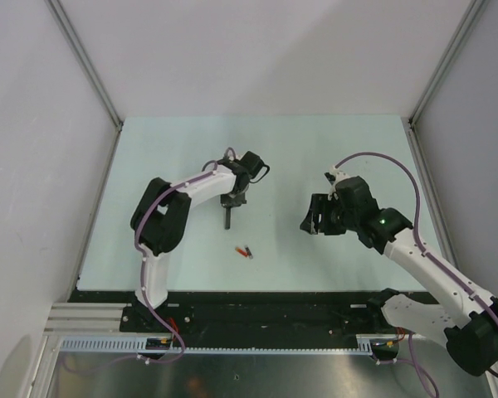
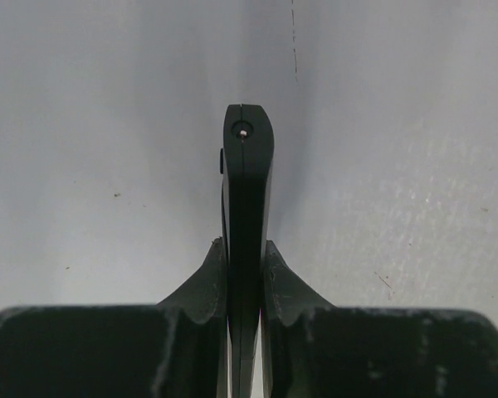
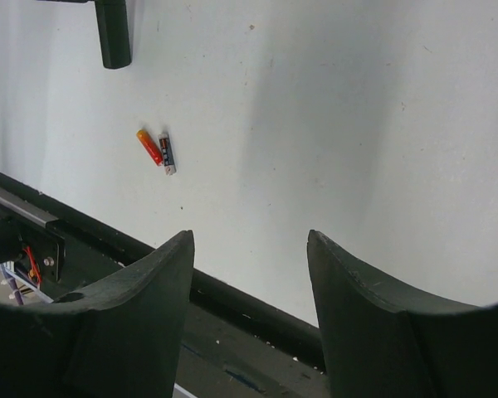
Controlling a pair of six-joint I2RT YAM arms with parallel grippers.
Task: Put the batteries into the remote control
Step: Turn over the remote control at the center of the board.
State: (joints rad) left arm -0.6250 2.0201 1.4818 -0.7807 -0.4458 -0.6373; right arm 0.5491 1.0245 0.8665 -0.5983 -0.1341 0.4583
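Observation:
The black remote control (image 2: 247, 182) stands edge-on between my left fingers, and my left gripper (image 2: 245, 249) is shut on it. From above, the left gripper (image 1: 232, 199) holds the remote control (image 1: 228, 217) near the table's middle, its free end pointing toward the near edge. Two batteries lie side by side on the table just in front of it: a red-orange one (image 3: 149, 147) and a darker bluish one (image 3: 167, 152), seen from above as a small pair (image 1: 246, 250). My right gripper (image 1: 315, 215) hovers to their right, open and empty (image 3: 249, 236). The remote's end (image 3: 114, 37) shows at the upper left of the right wrist view.
A black rail (image 1: 257, 297) runs along the table's near edge, between the arm bases. White walls with metal corner posts (image 1: 87, 62) close in the pale green table (image 1: 332, 149) on three sides.

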